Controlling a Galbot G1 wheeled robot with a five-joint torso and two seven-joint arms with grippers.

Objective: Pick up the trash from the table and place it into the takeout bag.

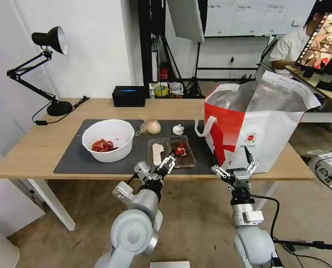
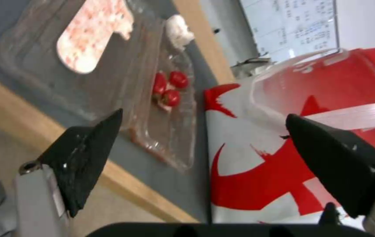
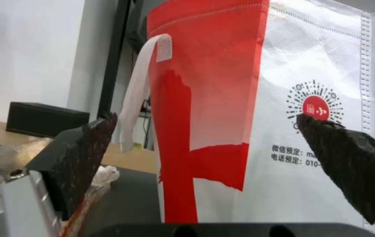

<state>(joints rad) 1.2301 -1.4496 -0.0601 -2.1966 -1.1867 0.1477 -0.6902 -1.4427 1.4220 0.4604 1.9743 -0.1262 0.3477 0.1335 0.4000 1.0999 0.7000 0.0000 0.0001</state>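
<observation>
- Four pieces of trash lie on the dark mat [image 1: 76,156] of the table [image 1: 32,152], none yet in the takeout bag [image 1: 255,126]; I place each by that bag.
- Farthest from the bag on its left is the white bowl [image 1: 108,140], upright, red scraps pooled in its bottom.
- Nearer the bag, toward the back of the mat, the clear bag with a yellowish lump [image 1: 151,127] lies on its side, and the crumpled tissue [image 1: 178,129] sits closer still, just left of the bag's white handle.
- In front of those, the clear hinged box [image 1: 171,152] lies open and flat, its long axis running toward the bag; one half holds a pale slab, the half beside the bag holds red bits.
- My left gripper [image 1: 166,166] hovers at the table's front edge, jaws spread wide and empty, the box straight ahead of the fingertips; this arm is nearer, I judge.
- My right gripper [image 1: 235,169] waits in front of the bag's printed face, jaws wide, holding nothing.
- Silver lining shows in the bag's open mouth; its contents I cannot see.
</observation>
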